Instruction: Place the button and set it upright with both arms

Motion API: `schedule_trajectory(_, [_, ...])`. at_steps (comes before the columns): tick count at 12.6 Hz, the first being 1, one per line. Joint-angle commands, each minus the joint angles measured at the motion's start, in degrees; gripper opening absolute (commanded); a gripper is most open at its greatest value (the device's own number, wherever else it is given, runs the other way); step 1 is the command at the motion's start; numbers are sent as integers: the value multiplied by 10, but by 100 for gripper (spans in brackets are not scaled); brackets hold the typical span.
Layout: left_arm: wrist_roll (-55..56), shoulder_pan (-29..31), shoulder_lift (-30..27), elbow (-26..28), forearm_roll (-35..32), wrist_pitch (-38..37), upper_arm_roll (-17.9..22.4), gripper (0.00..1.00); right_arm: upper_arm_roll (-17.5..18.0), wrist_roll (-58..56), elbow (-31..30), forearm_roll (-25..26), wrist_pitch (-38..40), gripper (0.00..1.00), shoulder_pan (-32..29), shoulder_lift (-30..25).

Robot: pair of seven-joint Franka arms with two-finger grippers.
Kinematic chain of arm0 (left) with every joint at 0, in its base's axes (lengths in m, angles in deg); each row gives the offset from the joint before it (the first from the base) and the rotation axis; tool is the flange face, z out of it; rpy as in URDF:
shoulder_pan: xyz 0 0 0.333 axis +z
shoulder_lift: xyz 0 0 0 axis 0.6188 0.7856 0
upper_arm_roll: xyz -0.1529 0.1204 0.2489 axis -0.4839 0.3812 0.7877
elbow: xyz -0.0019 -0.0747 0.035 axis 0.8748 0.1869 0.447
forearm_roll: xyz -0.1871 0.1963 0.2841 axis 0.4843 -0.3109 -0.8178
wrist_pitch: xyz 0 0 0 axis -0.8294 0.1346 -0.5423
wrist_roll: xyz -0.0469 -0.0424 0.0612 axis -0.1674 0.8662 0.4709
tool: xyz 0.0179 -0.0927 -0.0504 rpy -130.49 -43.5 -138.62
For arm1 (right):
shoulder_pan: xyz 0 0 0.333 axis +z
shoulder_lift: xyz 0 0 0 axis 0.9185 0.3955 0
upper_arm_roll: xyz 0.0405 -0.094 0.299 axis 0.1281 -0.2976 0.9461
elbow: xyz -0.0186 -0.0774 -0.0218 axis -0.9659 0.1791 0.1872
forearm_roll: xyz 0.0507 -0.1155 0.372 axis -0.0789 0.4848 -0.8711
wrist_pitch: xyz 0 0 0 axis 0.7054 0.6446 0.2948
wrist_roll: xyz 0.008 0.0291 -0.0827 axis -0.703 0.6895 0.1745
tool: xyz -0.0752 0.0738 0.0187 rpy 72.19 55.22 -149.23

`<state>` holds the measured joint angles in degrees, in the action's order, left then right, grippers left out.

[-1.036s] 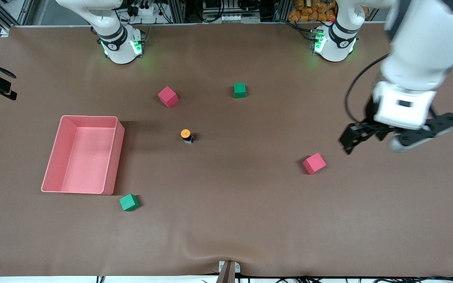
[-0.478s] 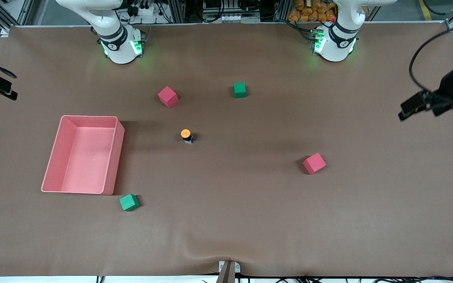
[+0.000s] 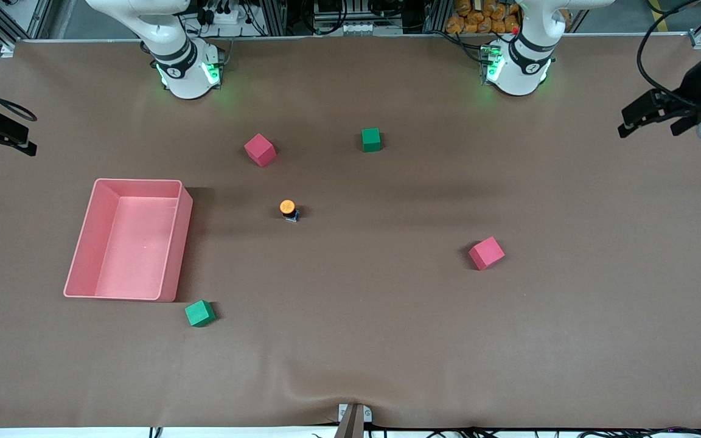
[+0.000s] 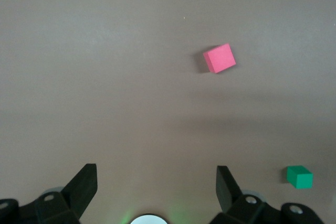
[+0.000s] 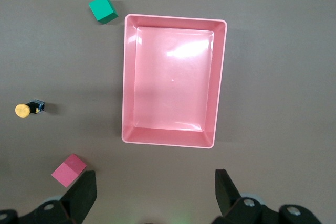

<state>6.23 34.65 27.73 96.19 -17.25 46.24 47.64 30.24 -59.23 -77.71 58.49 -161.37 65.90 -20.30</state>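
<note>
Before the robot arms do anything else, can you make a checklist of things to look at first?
1. Button standing up with its orange cap on top: ok.
2. Nothing touching the button; the pink cube and green cube sit apart from it: ok.
3. Left tool holding nothing, over the table at the left arm's end, fingers spread: ok.
4. Right tool holding nothing, at the right arm's end, fingers spread: ok.
5. Pink bin has nothing in it: ok.
6. Button stable enough to stay up: cannot tell.
</note>
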Motion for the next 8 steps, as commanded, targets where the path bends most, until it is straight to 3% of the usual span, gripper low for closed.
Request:
schedule_trajectory(1, [-19, -6, -24, 16, -2, -9, 3, 100, -1, -2, 3, -6, -1, 100, 1, -3])
schedule_trajectory(8, [-15, -6, -11, -35, -34, -63, -10, 100, -1, -2, 3, -6, 2, 100, 0, -4])
